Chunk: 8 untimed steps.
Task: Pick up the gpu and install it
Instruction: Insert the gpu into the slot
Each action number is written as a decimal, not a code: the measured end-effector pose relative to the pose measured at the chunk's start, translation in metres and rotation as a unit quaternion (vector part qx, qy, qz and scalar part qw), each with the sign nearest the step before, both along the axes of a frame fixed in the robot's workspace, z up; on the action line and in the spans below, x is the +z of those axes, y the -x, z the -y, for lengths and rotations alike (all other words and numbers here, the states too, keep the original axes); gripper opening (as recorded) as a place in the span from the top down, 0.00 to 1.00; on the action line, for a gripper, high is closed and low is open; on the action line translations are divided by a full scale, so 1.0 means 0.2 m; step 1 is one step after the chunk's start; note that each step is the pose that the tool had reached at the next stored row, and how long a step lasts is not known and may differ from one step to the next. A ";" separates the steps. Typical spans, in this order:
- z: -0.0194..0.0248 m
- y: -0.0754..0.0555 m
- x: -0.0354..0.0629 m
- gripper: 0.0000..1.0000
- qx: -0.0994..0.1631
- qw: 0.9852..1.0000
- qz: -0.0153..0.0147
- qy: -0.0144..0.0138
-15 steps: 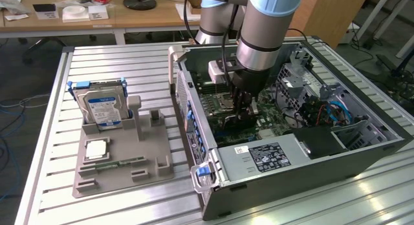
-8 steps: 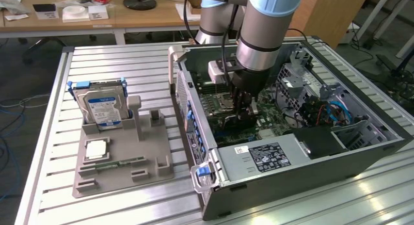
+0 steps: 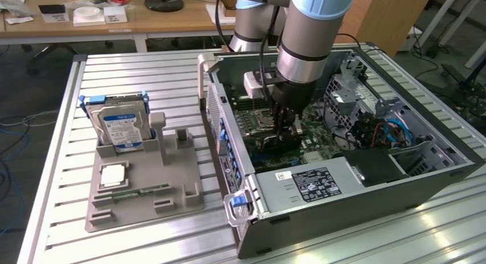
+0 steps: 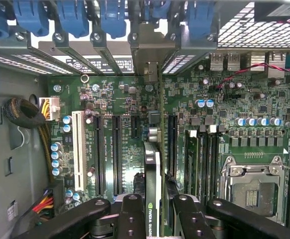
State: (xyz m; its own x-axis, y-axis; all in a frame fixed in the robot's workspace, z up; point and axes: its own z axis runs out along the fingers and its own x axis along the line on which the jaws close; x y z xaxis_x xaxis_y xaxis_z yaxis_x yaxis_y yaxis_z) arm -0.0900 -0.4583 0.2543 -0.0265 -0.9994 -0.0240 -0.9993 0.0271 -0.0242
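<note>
My own arm [image 3: 304,42] ran off the top edge of the exterior view, so I could not see where it came from. My gripper [image 3: 287,133] hid most of the gpu there; only a dark sliver showed between the fingers, too small to make out. In the wrist view the gpu [image 4: 153,184] stood edge-on, its lower end cut off by the picture's edge and its faces covered by my fingers [image 4: 131,219]. Whether its edge had reached the slot below, I could not tell. The printing on the power supply label [image 3: 322,183] was too small to read. The green memory stick [image 3: 136,192] on the grey tray was a blur.
</note>
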 end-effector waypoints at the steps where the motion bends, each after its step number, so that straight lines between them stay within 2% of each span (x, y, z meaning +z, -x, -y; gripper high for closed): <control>1: 0.000 0.00 0.000 0.74 0.000 1.000 0.000 0.000; 8: 0.000 0.00 -0.004 0.74 0.000 1.000 0.000 0.000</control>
State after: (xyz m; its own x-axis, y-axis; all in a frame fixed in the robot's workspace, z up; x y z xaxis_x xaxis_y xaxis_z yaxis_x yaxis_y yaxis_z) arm -0.0908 -0.4582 0.2536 -0.0266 -0.9993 -0.0244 -0.9993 0.0272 -0.0244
